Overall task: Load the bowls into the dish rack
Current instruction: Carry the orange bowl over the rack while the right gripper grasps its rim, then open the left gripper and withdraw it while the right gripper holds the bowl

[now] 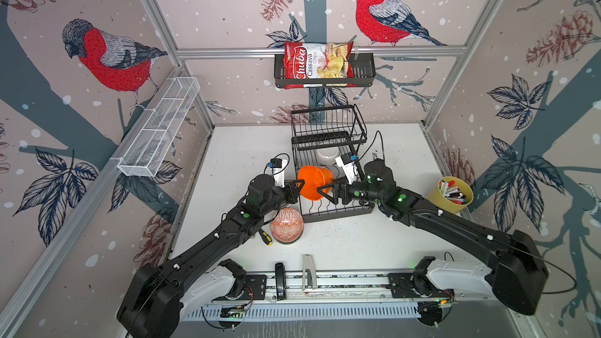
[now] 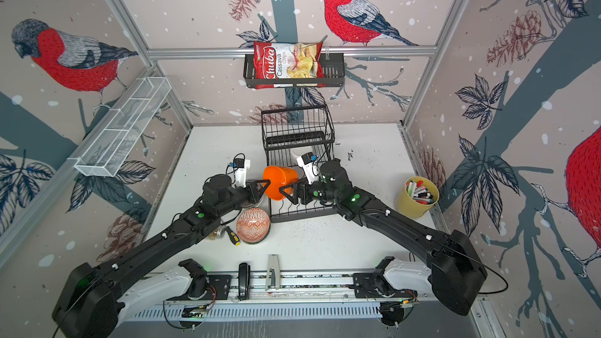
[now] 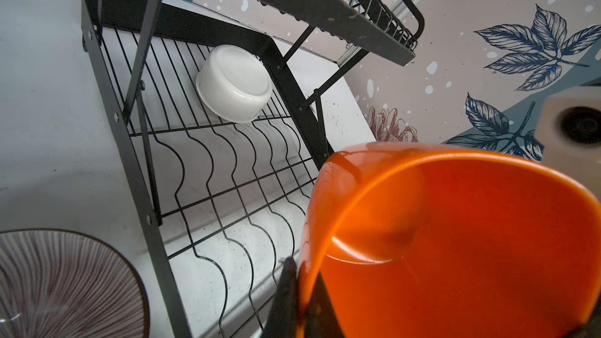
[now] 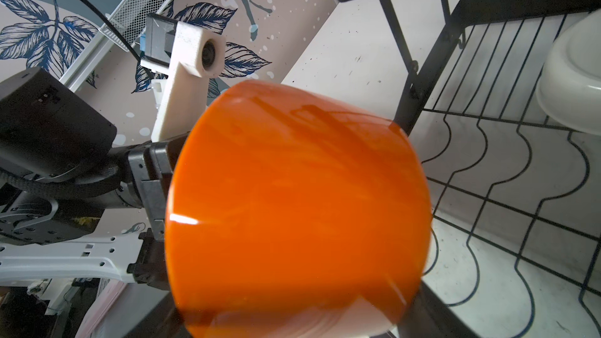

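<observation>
Orange bowl (image 1: 313, 182) hung tipped over dish rack (image 1: 338, 215). Left gripper (image 1: 300, 186) pinched its rim; right gripper (image 1: 323, 190) straddled its body, grip unclear.

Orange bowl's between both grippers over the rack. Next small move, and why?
Probably open the left gripper to let go of the orange bowl, provided the right gripper has hold of it: left pinches the rim, the bowl hangs tilted above the dish rack, and whether right grips yet is unclear.
</observation>
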Tool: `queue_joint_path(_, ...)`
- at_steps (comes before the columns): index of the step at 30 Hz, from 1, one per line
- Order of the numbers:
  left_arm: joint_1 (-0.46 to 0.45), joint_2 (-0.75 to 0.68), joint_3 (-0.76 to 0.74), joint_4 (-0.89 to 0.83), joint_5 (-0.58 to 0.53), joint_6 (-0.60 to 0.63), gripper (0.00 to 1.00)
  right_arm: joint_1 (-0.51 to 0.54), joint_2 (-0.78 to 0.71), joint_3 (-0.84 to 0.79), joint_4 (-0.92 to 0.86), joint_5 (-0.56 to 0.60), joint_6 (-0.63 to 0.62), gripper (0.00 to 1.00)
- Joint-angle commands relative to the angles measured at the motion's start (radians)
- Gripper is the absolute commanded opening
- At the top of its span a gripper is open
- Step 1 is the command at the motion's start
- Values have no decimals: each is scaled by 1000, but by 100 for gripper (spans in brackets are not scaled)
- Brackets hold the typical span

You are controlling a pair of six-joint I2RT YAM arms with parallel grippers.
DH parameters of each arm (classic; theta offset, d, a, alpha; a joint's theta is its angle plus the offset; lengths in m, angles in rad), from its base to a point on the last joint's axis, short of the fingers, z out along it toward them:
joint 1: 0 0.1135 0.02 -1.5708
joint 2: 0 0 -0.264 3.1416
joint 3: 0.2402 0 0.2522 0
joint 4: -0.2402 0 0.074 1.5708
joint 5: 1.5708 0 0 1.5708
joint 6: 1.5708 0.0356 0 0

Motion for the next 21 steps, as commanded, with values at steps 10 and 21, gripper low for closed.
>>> queue_joint_path(10,1,25,9,63,44,-10,23,16,4,14,15,65,-26,67)
queue_joint_path(21,0,21,19,26,15,-1,85,31,22,22,-44,242,-61,66)
